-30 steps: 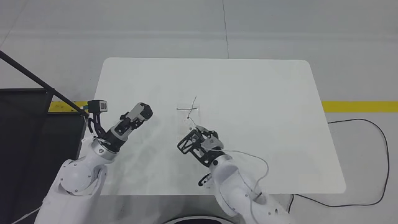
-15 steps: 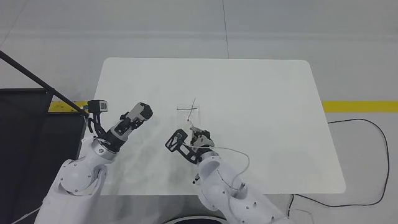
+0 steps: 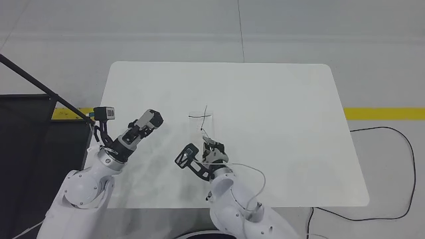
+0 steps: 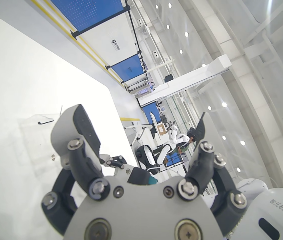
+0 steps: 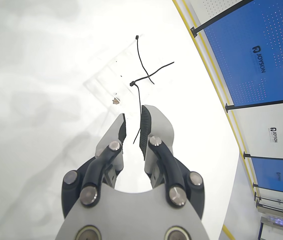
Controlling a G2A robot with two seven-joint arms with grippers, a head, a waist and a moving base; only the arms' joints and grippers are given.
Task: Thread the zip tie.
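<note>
1. Threading does not look to have begun. No closed loop shows anywhere on the flat white bench (image 3: pixel 279 99), and every black strand in sight ends loose.
2. Two thin black plastic strands (image 5: pixel 147 76) lie crossed in an X near the middle of the bench. One has its small square head (image 5: pixel 137 36) at the far end, and a second head (image 5: pixel 132 84) sits at the near side of the cross.
3. From beside that near head, a thin black plastic zip tie (image 5: pixel 139 106) runs toward the robot and into the right hand (image 5: pixel 134 112). Whether this stretch is a tie of its own or belongs to that head cannot be told.
4. The right hand's fingers are narrowly parted. The zip tie passes between them and lies against one ribbed pad (image 5: pixel 145 126), with the other pad clear of it, so it is straddled but not pinched. Its free tip hangs inside the gap.
5. The left hand (image 4: pixel 141 116) is spread wide and holds nothing. It sits over the left part of the bench, well apart from the ties.
6. As a judgement, almost all of the task is left:
   - the right hand has to press together on the tail;
   - a head has to be secured, likely by the left hand;
   - the tip has to be fed through the head's slot and drawn through.
</note>
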